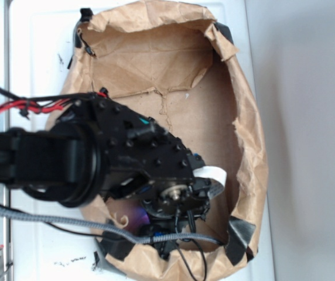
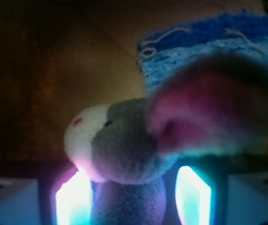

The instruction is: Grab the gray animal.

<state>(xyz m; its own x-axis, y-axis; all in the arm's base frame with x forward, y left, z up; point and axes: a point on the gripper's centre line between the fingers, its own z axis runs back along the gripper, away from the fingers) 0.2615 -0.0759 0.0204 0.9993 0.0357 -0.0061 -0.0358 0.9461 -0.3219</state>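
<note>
The gray animal (image 2: 124, 145) fills the wrist view: white muzzle with a red dot at the left, a pink-lined ear (image 2: 209, 108) spread to the right, gray body running down between my fingers. My gripper (image 2: 134, 180) is open around that body. The left glowing pad (image 2: 75, 197) presses against it, and the right pad (image 2: 192, 197) sits a sliver away. In the exterior view the gripper (image 1: 156, 225) is low at the front of the paper-lined basin, and the arm hides the toy.
A blue sponge (image 2: 204, 47) lies just behind the toy. Crumpled brown paper walls (image 1: 249, 117) ring the basin, close around the gripper at the front. A white strip (image 1: 211, 171) lies beside the wrist. Cables (image 1: 33, 108) trail off left.
</note>
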